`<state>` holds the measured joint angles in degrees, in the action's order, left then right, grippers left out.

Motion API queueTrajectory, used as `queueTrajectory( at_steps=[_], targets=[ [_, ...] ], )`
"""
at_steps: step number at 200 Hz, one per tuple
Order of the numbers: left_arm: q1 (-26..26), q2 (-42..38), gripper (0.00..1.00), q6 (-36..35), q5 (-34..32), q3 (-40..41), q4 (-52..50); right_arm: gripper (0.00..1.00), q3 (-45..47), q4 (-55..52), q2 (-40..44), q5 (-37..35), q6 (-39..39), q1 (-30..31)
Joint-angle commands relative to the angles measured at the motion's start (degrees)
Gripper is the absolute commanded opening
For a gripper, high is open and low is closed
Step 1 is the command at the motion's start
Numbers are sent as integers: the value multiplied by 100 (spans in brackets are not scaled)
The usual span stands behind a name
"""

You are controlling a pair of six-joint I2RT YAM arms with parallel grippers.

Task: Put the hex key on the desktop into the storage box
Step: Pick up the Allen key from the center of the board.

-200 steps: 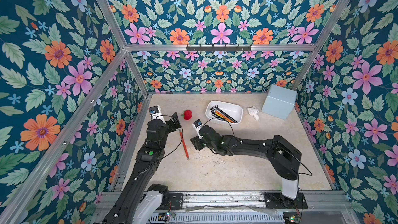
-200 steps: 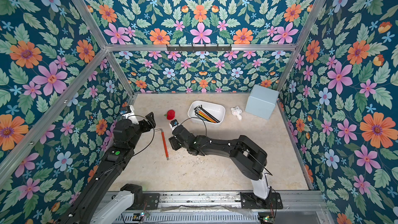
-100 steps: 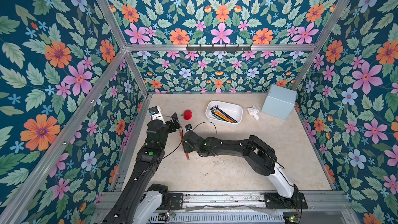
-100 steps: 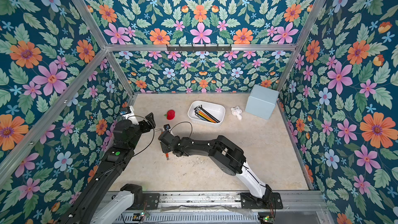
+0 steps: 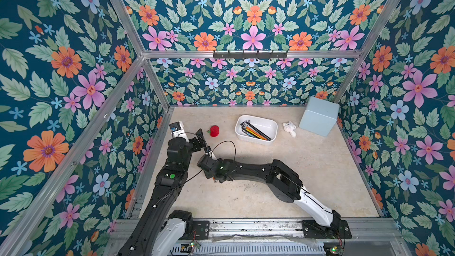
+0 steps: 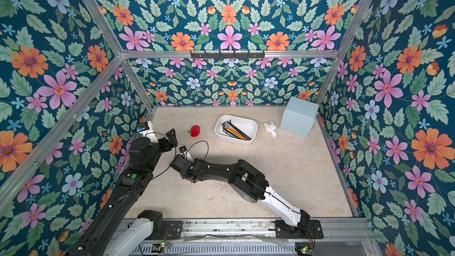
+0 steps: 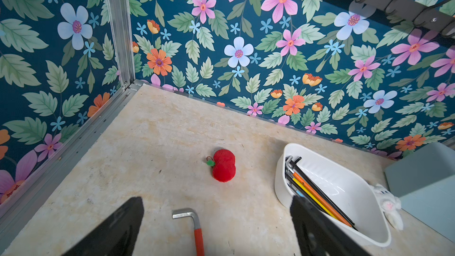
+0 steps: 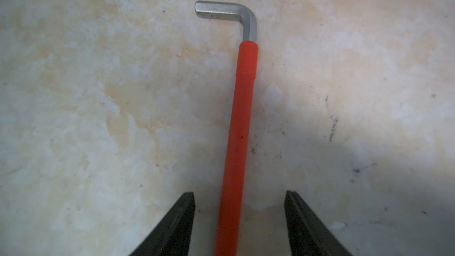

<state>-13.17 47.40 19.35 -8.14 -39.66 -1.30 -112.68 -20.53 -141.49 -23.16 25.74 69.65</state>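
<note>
The hex key (image 8: 242,119) has a red sleeve and a bare silver bent end. It lies flat on the beige desktop (image 5: 307,173). My right gripper (image 8: 239,194) is open and low over it, one black finger on each side of the red shaft, neither touching. In both top views the right wrist (image 5: 209,165) covers most of the key. My left gripper (image 7: 216,201) is open and empty at the key's bent end (image 7: 183,213). The white storage box (image 5: 251,140) (image 6: 231,141) stands further back and holds several hex keys.
A red plush fruit (image 5: 214,131) lies between the left gripper and the storage box. A small white toy (image 5: 289,128) and a pale blue cube box (image 5: 318,116) stand at the back right. Flowered walls close three sides.
The right arm has swung left across the desktop and come down over the red hex key, now hiding it in the top views. The left arm has stayed put.
</note>
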Motion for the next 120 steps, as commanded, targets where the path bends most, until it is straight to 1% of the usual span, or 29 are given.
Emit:
queueTrajectory(
  at_steps=[1,19,46,59,80,104,120],
  targets=[
    [-1,-23,99,12,-28,26,33,60,-119,-749,-166,6,207,43],
    [-1,-31,99,7,-46,28,36,57,-119,-837,-212,83,265,51],
    [-1,-42,100,14,-37,28,33,44,-69,-945,-235,349,355,60],
    [-1,-59,99,10,-42,28,25,36,68,-944,-153,384,403,63],
    [-1,-85,100,5,-64,36,25,18,399,-809,37,408,450,59],
    [-1,-84,99,12,-54,37,25,0,655,-716,236,411,374,51],
    [-1,-78,99,8,-53,37,25,0,946,-456,397,541,120,19]
  ],
)
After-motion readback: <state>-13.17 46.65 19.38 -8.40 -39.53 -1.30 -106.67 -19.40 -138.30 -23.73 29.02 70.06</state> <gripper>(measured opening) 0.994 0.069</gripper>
